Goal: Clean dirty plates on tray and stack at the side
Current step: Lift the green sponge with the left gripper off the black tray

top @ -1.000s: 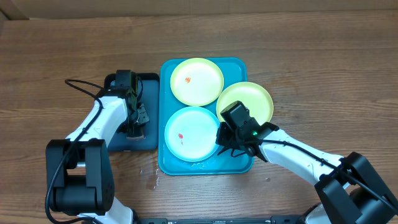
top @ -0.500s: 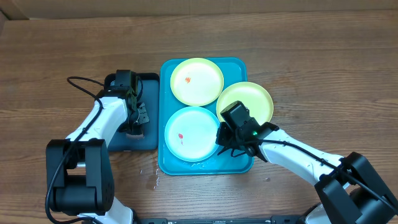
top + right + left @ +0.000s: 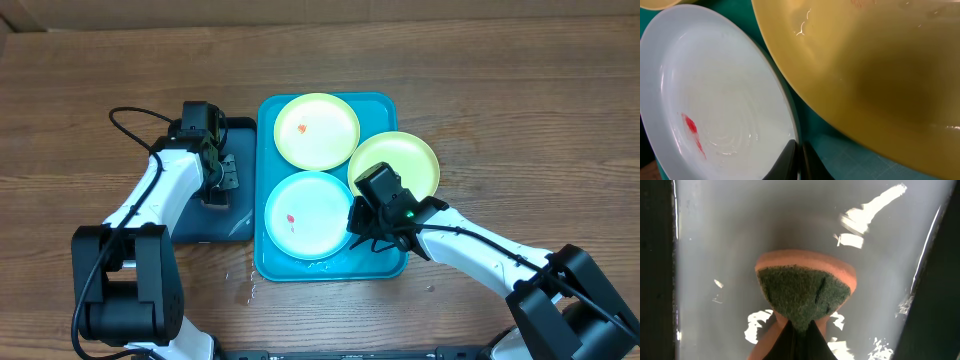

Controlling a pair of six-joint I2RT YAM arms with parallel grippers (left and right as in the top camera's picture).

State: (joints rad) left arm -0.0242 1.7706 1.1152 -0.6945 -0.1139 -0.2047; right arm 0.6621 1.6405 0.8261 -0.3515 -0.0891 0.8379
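**Left of the tray (image 3: 290, 270): sponge (image 3: 805, 287) gripped, wiping not yet begun**

Your left end effector (image 3: 800, 330) is clamped on the sponge above the black tray (image 3: 190, 228). On the tray's near half, your right end effector (image 3: 799, 157) appears pinched on the blue plate (image 3: 310, 212) at its rim. Both yellow plates (image 3: 316, 130) wait on the tray's far and right sides. Next, I judge, loosen and squeeze the sponge again over the black tray.

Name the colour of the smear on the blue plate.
The smear is red, clearest in right wrist view.
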